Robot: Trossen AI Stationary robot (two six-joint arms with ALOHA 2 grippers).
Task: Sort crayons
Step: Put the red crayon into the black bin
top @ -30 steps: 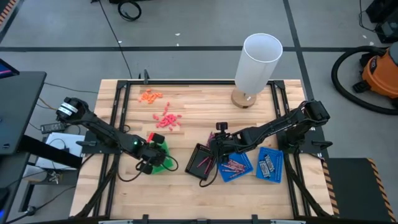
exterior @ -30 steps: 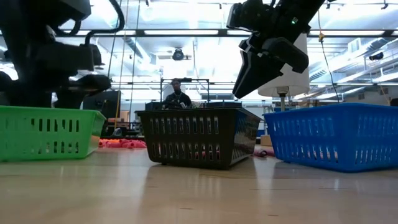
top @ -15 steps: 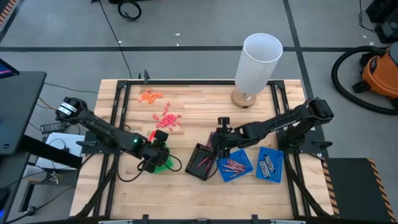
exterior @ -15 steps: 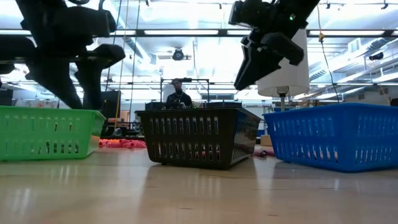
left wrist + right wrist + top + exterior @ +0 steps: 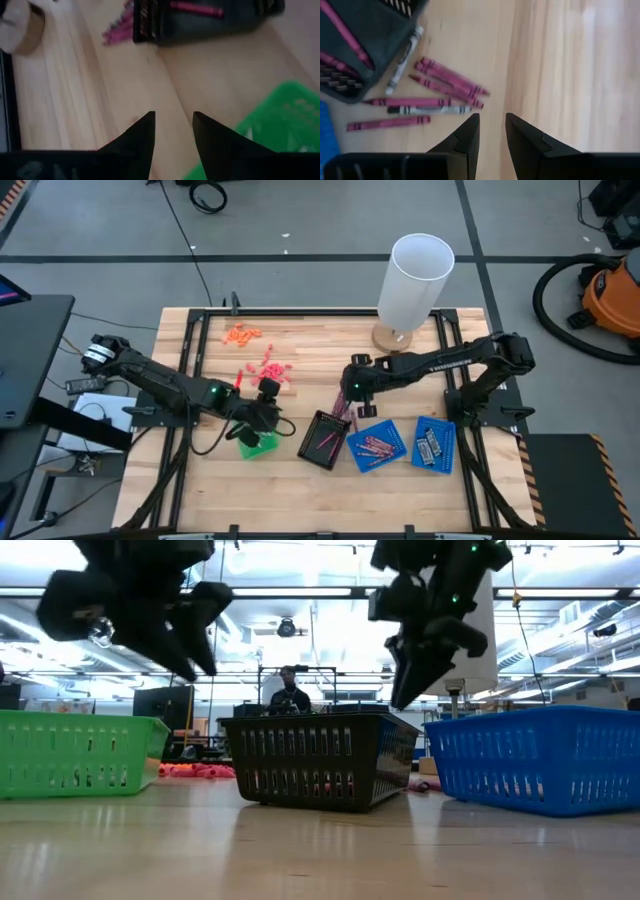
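Both arms have pulled back from their trays since the earlier frame. From above, the left gripper (image 5: 266, 392) hangs beyond the green tray (image 5: 254, 444), the right gripper (image 5: 352, 385) near loose crayons (image 5: 343, 409) by the black tray (image 5: 323, 439). Low down, both grippers ride high (nothing held). Each wrist view shows its fingers slightly parted and empty. Judging by that, the right arm is between picks; next it must drop onto one loose crayon and close.

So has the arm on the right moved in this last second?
Yes. The right gripper has pulled back from the blue tray, toward the white cylinder.
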